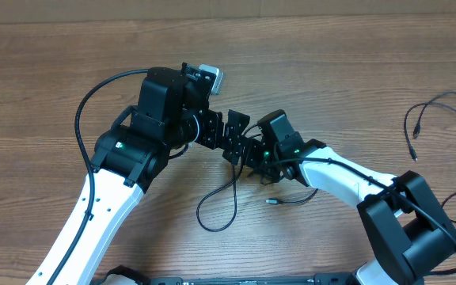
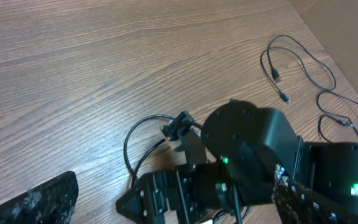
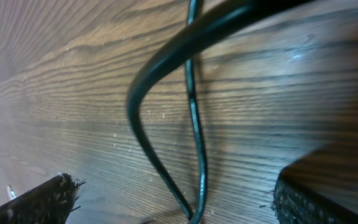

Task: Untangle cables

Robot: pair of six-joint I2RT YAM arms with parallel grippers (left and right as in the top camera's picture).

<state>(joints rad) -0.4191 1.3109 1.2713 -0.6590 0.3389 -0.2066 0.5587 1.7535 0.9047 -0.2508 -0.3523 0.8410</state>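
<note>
A: Grippers, quick?

B: Left gripper (image 1: 222,131) is spread wide and holds nothing. In its wrist view its fingers (image 2: 36,202) sit at the two bottom corners, and the right arm's wrist (image 2: 247,149) fills the space ahead of them.

A: Right one?

B: Right gripper (image 1: 245,152) is also spread wide, not pinching. Its wrist view is very low over the table (image 1: 331,55). The pads (image 3: 322,196) are far apart, and a thin cord (image 3: 194,118) runs down the wood between them, touching neither.

A: Anything else in that view?

B: A black strand (image 3: 160,56) that looks thicker arcs across close to the lens. I can't tell if it's a cord or arm wiring.

A: Where are the cables?

B: One cable loop (image 1: 212,214) lies flat near the table centre, just below the right gripper. Its top end goes under the right gripper, and a plug (image 1: 271,202) lies beside it. The right gripper is low above that end; the left one is held much higher.

A: The rest?

B: The loose cables (image 1: 415,131) lie well apart at the far right edge, in open curves. Their plug ends (image 2: 277,76) rest on the wood, and neither gripper is near them.
</note>
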